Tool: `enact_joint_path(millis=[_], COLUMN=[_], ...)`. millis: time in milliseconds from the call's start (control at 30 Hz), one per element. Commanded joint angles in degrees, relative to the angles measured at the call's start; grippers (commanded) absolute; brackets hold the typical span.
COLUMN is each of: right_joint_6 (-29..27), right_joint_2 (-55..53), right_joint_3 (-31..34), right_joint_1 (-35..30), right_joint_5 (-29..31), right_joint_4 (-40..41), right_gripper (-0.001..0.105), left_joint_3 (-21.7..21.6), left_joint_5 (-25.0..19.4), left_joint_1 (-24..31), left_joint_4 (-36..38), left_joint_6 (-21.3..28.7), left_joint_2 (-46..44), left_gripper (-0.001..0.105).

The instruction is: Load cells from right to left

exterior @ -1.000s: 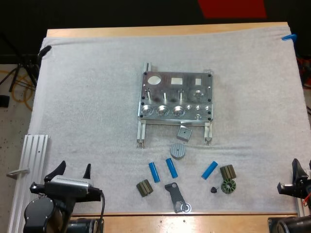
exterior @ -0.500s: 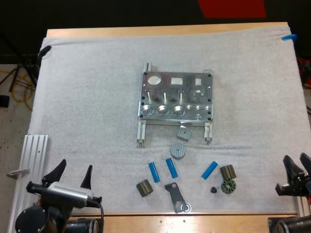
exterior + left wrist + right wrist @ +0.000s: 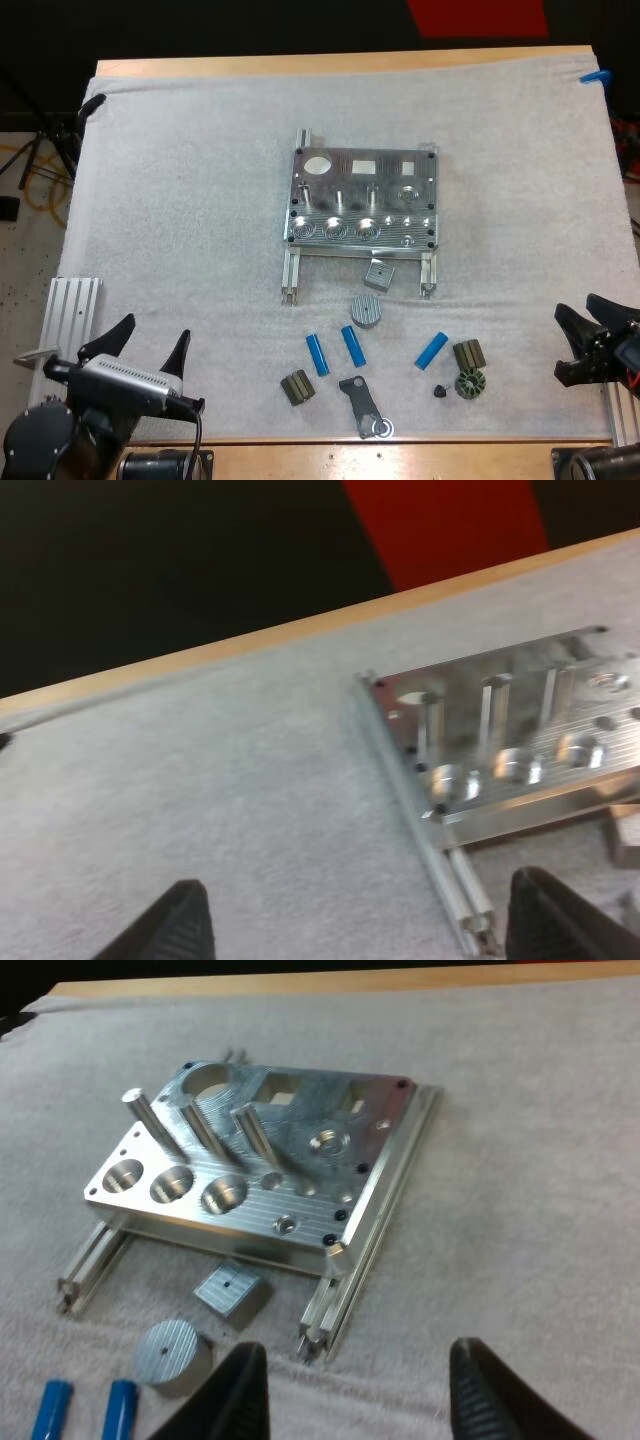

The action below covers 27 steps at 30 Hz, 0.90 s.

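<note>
High view, left fingers [image 3: 178,352] apart and drawn higher, right fingers [image 3: 572,322] spread less wide

My left arm [image 3: 45,450] comes in at the lower left corner of the high view, with its wrist tipped forward so the left tool [image 3: 147,343] points away from me. Its two black fingers [image 3: 170,925] stand wide apart, the tips splayed a little outward, and there is nothing between them. My right arm [image 3: 628,355] reaches in low at the right edge, and the right tool [image 3: 570,345] points inward, toward my left. On that side one finger sits nearer me and one farther off, spread less wide, gripping nothing. The two tools hang well apart, at opposite sides.
</note>
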Motion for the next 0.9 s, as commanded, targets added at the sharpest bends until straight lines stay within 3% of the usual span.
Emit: enact_joint_path(millis=[0,233,500,633,867], right_joint_6=[-0.8,-1.2,-1.2,-1.2,-1.2], right_joint_2=[0.6,3.0,3.0,3.0,3.0], right_joint_3=[-0.9,-1.5,-1.5,-1.5,-1.5], right_joint_1=[-0.3,-0.3,-0.3,-0.3,-0.3], right_joint_5=[-1.9,-4.2,-4.2,-4.2,-4.2], right_joint_4=[1.2,5.8,5.8,5.8,5.8], right_gripper=[0.042,0.042,0.042,0.042,0.042], left_joint_3=[-0.6,-0.7,-0.7,-0.7,-0.7], left_joint_5=[1.3,1.2,-2.5,-2.5,-2.5], left_joint_1=[-0.2,-3.5,-8.7,-10.6,-14.1], left_joint_4=[0.0,2.0,4.9,5.1,5.1], left_joint_6=[-0.1,-0.5,-1.3,-6.9,-9.4], left_joint_2=[0.9,4.7,11.5,15.2,19.4], left_gripper=[0.060,0.060,0.060,0.060,0.060])
